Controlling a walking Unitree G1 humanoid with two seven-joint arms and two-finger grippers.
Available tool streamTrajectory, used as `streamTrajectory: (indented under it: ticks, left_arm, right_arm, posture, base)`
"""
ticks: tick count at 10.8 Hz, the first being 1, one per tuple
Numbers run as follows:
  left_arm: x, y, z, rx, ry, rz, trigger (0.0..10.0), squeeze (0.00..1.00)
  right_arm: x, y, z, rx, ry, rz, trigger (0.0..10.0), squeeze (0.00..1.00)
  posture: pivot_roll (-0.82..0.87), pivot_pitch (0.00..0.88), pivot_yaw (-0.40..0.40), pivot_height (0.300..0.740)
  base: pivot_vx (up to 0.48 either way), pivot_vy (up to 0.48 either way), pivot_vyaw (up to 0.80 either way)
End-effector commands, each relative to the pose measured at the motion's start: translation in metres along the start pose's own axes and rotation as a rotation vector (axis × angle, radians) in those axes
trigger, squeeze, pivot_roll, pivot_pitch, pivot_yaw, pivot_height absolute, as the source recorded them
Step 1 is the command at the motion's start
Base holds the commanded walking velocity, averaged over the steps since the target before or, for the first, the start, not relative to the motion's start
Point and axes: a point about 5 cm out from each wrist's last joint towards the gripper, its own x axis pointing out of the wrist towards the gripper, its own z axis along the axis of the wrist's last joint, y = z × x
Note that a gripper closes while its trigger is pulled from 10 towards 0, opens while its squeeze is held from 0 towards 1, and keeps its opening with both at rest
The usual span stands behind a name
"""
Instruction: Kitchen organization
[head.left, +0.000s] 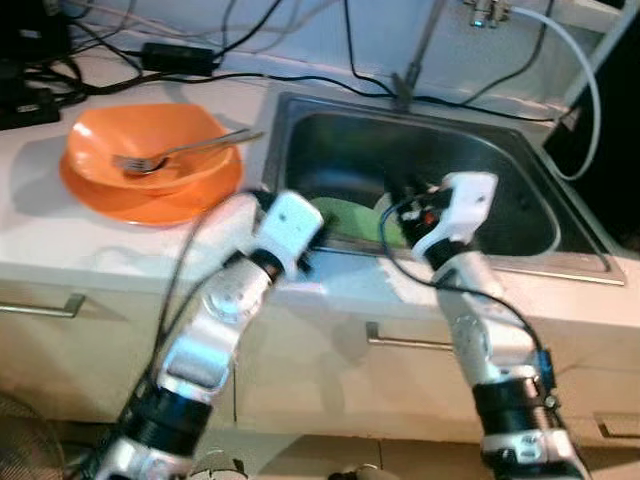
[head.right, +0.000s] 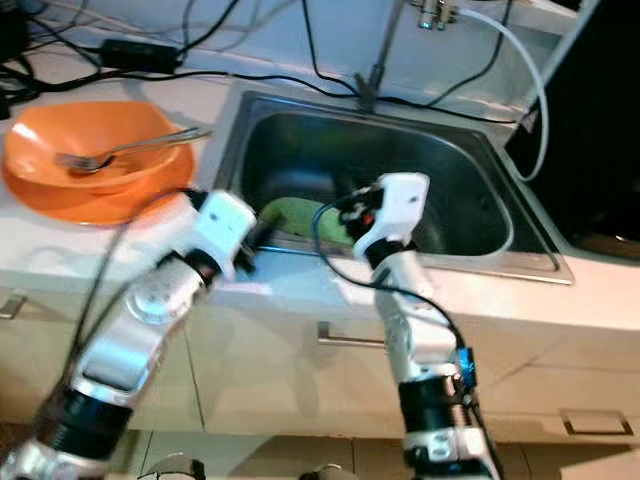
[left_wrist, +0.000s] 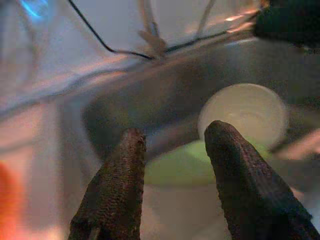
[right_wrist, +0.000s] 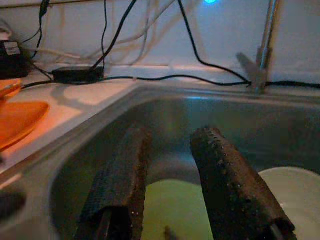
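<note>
1. Currently both arms reach over the front edge of the sink (head.left: 575, 262). The left gripper (left_wrist: 172, 150) hovers at the near-left part of the basin; the right gripper (right_wrist: 167, 145) hovers near the middle of it.

2. Key relation: the green plate (head.left: 350, 218) lies on the sink floor, just ahead of and below both pincers. In the left wrist view it shows in the gap between the fingers, slightly beyond the tips. In the right wrist view it sits directly under the gap. The plate is round and flat, so it has no clear long axis; a grasp would have to take it by the rim.

3. A white bowl (left_wrist: 244, 116) rests beside the green plate, on the far side of the left pincer's tips and off to the outer side of the right pincer's fingers (right_wrist: 227, 185).

4. Nearer arm, as a judgement: the two are close to equal. The right pincer seems more centred over the plate; the left is closer to its near edge.

5. Pincer state: each has a moderate gap between its two black fingers, and neither holds anything.

6. Pose: left forearm rises from low left, wrist bent toward the basin. Right forearm stands steeper, wrist pointing forward, about level.

7. An orange bowl (head.left: 150, 150) holding a fork (head.left: 175, 153) stands on the counter (head.left: 40, 230), well off to the outside of the left pincer, untouched.
</note>
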Motion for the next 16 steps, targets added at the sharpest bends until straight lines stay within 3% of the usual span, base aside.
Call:
streamTrajectory:
  ticks: [1,2,4,5,6,7,8,9,10,11,12,16]
  left_arm:
    - [0.008,0.013,0.021,0.104,-0.075,0.076,10.0,0.0]
    - [0.01,0.02,0.031,0.178,-0.106,0.103,10.0,0.0]
    - [0.017,0.033,0.064,0.413,-0.208,0.126,10.0,0.0]
    - [0.022,0.035,0.07,0.529,-0.204,0.125,10.0,0.0]
    - [0.031,0.038,0.066,0.71,-0.129,0.115,10.0,0.0]
    - [0.037,0.04,0.055,0.81,-0.057,0.096,10.0,0.0]
    - [0.038,0.042,0.054,0.845,-0.022,0.099,10.0,0.0]
    - [0.044,0.047,0.046,0.865,0.031,0.085,10.0,0.72]
    - [0.045,0.048,0.045,0.863,0.04,0.085,10.0,1.0]
    - [0.045,0.05,0.045,0.888,0.051,0.098,10.0,1.0]
    - [0.045,0.052,0.044,0.908,0.063,0.108,10.0,0.0]
    - [0.046,0.065,0.033,0.934,0.18,0.126,10.0,0.0]
  right_arm:
    - [-0.002,0.0,0.001,0.0,0.007,-0.009,10.0,0.0]
    - [-0.001,0.001,0.0,0.004,0.011,-0.012,10.0,0.0]
    - [0.001,0.004,0.0,0.019,0.017,-0.014,10.0,0.0]
    - [0.002,0.006,-0.001,0.025,0.02,-0.013,10.0,0.0]
    - [0.002,0.008,-0.002,0.03,0.023,-0.012,10.0,0.0]
    - [0.003,0.009,-0.003,0.032,0.024,-0.011,10.0,0.0]
    - [0.003,0.009,-0.002,0.032,0.023,-0.013,10.0,0.0]
    - [0.003,0.007,-0.001,0.033,0.021,-0.022,10.0,0.0]
    - [0.003,0.007,-0.001,0.033,0.021,-0.024,10.0,0.0]
    - [0.003,0.007,-0.002,0.033,0.023,-0.026,10.0,0.0]
    - [0.004,0.007,-0.002,0.033,0.024,-0.026,10.0,0.0]
    - [0.005,0.008,-0.002,0.031,0.027,-0.024,10.0,0.0]
  posture:
    - [-0.01,0.06,-0.152,0.719]
    - [-0.01,0.063,-0.152,0.719]
    - [-0.01,0.064,-0.151,0.719]
    - [-0.01,0.064,-0.15,0.719]
    - [-0.01,0.063,-0.15,0.719]
    - [-0.01,0.059,-0.148,0.719]
    - [-0.02,0.056,-0.145,0.719]
    - [-0.02,0.057,-0.144,0.719]
    - [-0.02,0.059,-0.144,0.719]
    - [-0.01,0.059,-0.145,0.719]
    - [-0.01,0.059,-0.147,0.719]
    - [-0.01,0.058,-0.15,0.719]
  base:
    - [0.0,0.0,0.0]
    - [0.0,0.0,0.0]
    - [0.0,0.0,0.0]
    - [0.0,0.0,0.0]
    - [0.0,0.0,0.0]
    - [0.0,0.0,0.0]
    - [0.0,0.0,0.0]
    - [0.0,0.0,0.0]
    - [0.0,0.0,0.0]
    - [0.0,0.0,0.0]
    - [0.0,0.0,0.0]
    - [0.0,0.0,0.0]
